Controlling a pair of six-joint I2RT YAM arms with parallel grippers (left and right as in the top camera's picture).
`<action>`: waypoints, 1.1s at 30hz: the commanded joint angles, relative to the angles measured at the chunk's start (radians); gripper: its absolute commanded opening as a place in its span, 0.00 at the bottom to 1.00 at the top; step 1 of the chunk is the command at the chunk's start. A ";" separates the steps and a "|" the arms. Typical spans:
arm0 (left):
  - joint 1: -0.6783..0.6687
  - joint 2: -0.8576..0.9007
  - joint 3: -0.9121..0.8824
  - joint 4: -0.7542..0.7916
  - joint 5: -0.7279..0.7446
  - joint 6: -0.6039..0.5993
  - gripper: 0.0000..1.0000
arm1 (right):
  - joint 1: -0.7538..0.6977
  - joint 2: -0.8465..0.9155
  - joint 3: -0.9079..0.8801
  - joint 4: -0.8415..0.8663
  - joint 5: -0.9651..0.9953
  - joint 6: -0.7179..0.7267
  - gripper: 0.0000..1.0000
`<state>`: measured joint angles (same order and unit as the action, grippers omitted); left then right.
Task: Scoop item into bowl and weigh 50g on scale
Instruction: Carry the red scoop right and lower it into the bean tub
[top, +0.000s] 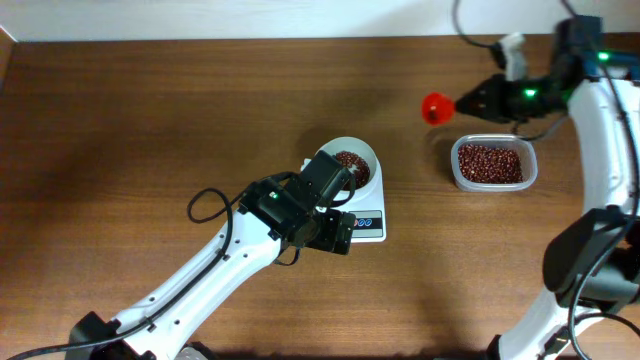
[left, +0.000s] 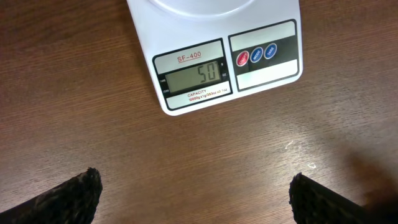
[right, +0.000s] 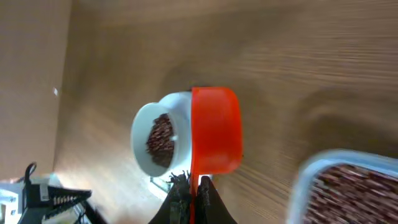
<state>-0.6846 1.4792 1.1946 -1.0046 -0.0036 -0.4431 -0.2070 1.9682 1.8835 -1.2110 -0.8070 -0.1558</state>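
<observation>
The bowl (top: 366, 150) on the scale (left: 205, 74) lies at eight o'clock from my right gripper (right: 189, 196), clamped on the red scoop (right: 214, 137), while my left gripper (left: 196, 193), spread wide, hovers nearer the bowl, at seven o'clock from it.

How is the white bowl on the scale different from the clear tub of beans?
The bowl is round and opaque white; the tub is rectangular and clear. The bowl sits on the scale; the tub rests directly on the table. The bowl holds a small heap; the tub's beans cover its whole floor. Both stand upright, open-topped, holding red-brown beans.
</observation>
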 joint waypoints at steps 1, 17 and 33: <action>-0.002 -0.008 -0.007 0.001 0.004 -0.013 0.99 | -0.087 -0.042 0.026 -0.010 -0.020 0.004 0.04; -0.002 -0.008 -0.007 0.001 0.004 -0.013 0.99 | 0.029 -0.029 0.020 -0.114 0.790 0.138 0.04; -0.002 -0.008 -0.007 0.001 0.004 -0.013 0.99 | 0.134 0.113 -0.076 -0.061 0.887 0.138 0.04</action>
<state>-0.6846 1.4792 1.1946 -1.0046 -0.0036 -0.4431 -0.0750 2.0586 1.8214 -1.2789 0.0639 -0.0261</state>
